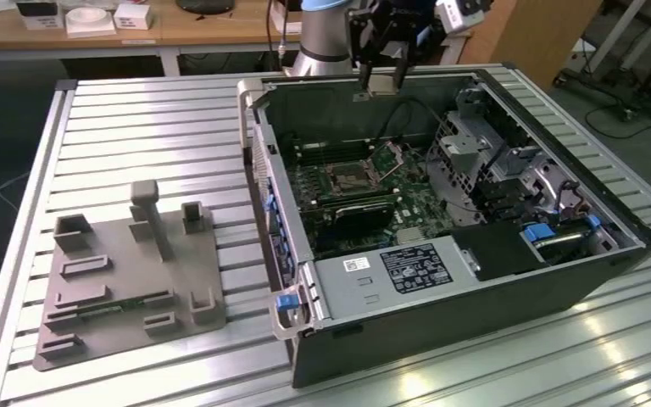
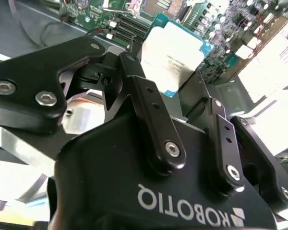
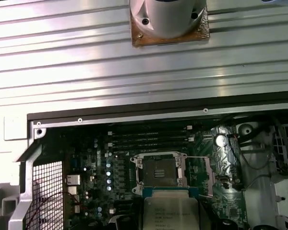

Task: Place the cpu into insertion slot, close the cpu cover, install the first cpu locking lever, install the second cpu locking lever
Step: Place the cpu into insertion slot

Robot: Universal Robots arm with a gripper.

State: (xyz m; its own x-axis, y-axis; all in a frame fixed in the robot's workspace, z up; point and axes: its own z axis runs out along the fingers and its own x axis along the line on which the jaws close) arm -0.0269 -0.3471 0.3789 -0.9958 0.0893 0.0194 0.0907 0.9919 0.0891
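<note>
The first step was in hand: the hand (image 1: pixel 380 75) had closed on the cpu (image 2: pixel 175 52), pinching it by its opposite edges, and hung above the far wall of the open computer case (image 1: pixel 303 339) on the slatted worktop (image 1: pixel 133 127). The insertion slot (image 3: pixel 158 171) lay bare, below and nearer, with the cpu cover (image 3: pixel 200 159) swung open at the exterior view's right of it. I judged that placing would call for the chip being level and squared to the socket. The chip was flat and square, with a pale silvery top on a blue-green edge.
</note>
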